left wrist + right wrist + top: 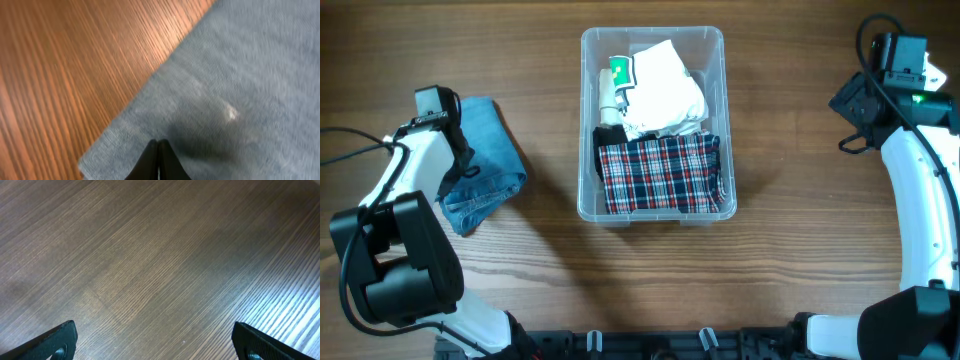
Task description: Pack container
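Left pincer (158, 149) pinched tight at the jeans (240, 75), container (584, 120) off to its right, long axis fore-and-aft, right pincer (157, 342) spread wide, empty

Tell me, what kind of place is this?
Probably a robot lab's workbench, not a home: a left arm and right arm at a wooden table, with a clear bin of clothes and jeans beside it.

I read this as a robotics lab: two cabled arms (930, 220) over the wood-grain desk (790, 260) beneath my right hand (157, 342).
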Robot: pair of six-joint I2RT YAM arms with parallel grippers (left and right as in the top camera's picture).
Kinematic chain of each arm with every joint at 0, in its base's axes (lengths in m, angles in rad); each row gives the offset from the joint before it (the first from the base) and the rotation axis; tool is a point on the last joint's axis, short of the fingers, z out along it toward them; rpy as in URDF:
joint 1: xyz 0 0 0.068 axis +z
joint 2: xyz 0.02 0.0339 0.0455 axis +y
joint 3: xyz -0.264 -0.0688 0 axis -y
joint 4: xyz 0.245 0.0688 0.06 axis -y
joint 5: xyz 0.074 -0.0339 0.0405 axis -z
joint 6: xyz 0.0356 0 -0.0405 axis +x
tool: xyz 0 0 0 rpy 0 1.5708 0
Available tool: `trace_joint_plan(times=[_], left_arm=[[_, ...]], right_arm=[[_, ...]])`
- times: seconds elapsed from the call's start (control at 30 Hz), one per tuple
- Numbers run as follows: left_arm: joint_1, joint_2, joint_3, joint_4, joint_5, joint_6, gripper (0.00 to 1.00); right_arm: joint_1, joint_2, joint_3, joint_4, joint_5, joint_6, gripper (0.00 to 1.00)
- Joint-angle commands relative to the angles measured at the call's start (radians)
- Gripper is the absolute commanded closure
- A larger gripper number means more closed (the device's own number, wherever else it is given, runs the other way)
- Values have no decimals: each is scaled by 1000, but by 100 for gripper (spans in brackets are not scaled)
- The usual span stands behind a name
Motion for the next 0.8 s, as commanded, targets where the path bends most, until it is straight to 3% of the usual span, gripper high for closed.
trace_joint_plan(times=[0.0,0.23,0.5,0.6,0.77], left_arm=[[2,13,-7,-3,106,92,96],[0,-73,4,-19,136,114,96],[0,-232,4,-214,397,110,96],[0,-235,3,-295,405,111,96],[0,-194,3,-293,406,111,96]], right_arm=[[-5,8,-10,2,13,4,0],[-5,8,-10,2,13,3,0],[-5,8,-10,2,13,3,0],[-5,8,-10,2,13,3,0],[-5,8,-10,2,13,3,0]])
